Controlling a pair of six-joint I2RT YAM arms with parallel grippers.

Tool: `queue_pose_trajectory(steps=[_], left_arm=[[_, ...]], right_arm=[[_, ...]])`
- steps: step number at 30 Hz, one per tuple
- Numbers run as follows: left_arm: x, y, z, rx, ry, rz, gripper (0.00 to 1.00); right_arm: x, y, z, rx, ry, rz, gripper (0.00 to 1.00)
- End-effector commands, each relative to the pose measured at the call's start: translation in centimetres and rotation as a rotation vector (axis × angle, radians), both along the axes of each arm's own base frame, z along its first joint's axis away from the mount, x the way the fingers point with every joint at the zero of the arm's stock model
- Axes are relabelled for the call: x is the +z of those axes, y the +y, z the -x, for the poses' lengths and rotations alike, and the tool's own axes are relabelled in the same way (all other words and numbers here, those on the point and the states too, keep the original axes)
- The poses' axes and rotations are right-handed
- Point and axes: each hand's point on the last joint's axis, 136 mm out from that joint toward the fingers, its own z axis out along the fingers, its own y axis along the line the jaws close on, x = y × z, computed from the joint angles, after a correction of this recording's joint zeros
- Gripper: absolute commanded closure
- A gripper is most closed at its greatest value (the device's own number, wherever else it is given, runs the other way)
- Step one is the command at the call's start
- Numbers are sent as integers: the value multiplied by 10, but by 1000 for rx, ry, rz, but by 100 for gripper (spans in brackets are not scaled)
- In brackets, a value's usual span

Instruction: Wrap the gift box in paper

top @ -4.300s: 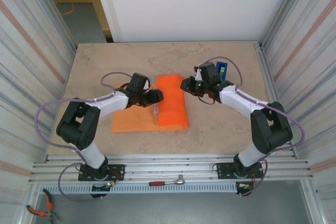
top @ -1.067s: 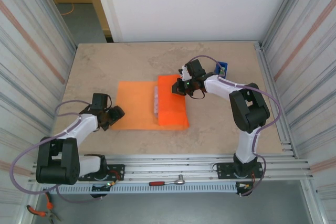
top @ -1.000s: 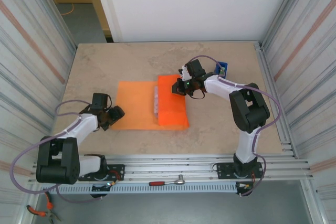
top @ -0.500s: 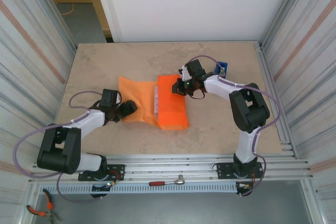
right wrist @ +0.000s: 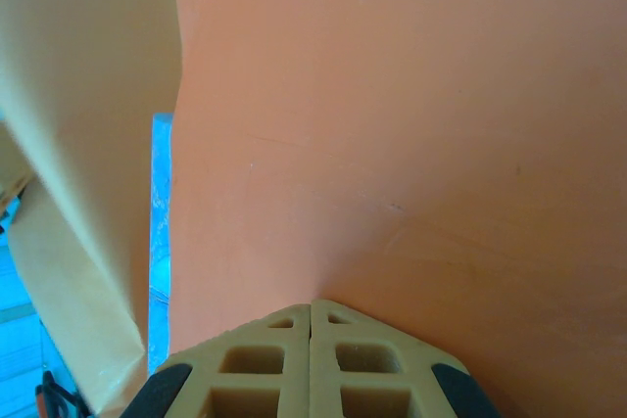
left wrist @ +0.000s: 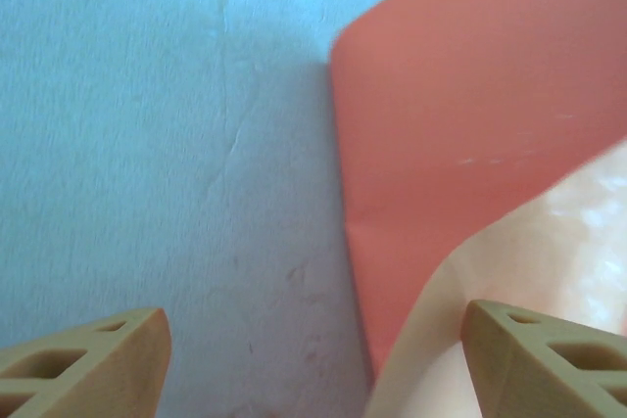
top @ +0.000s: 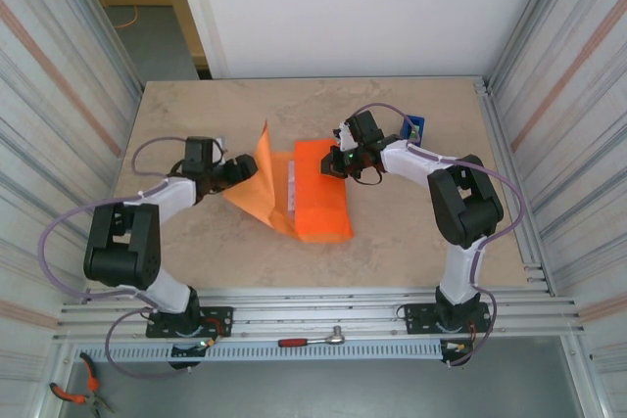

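Gift box (top: 291,186) at the middle of the counter (top: 196,124), almost fully covered, only a pale strip of its left side showing between two parts of the paper (top: 323,198). Right part of the orange sheet already folded flat over the lid; left part raised as a steep flap, not yet laid down. Right fingers (top: 331,162) closed together, gripping nothing, tips resting on the folded paper near the far end of the box, apparently as a weight. Left fingers (top: 238,171) spread wide, gripping nothing, placed against the outer face of the raised flap; in the left wrist view, paper edge between the two tips, bare counter beside it. Step in hand, by judgement: bringing the left flap over the box. To do it well: push the flap from low, near the crease, then sweep over the lid toward the right, so as to make the fold tight along the box side. Hold the right tips down during the sweep, otherwise probable sliding of box and sheet together. Lift them away only at the moment of overlap. Go slowly; thin paper, easy to buckle or to slip off open tips. Blue tape dispenser (top: 415,128) well apart at the far right, probably for fixing the seam afterwards.
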Motion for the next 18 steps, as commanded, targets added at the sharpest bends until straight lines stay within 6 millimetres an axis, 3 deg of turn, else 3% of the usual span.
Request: queue_pose_trajectory(steps=[1, 9, 18], left_arm=[[15, -4, -14, -62, -64, 22, 21], [18, 1, -12, -24, -70, 86, 20], [15, 7, 21, 69, -48, 173, 24]], right_arm=[[-47, -19, 20, -19, 107, 125, 100], [-50, -17, 20, -17, 113, 121, 100], [-50, -17, 21, -17, 113, 120, 100]])
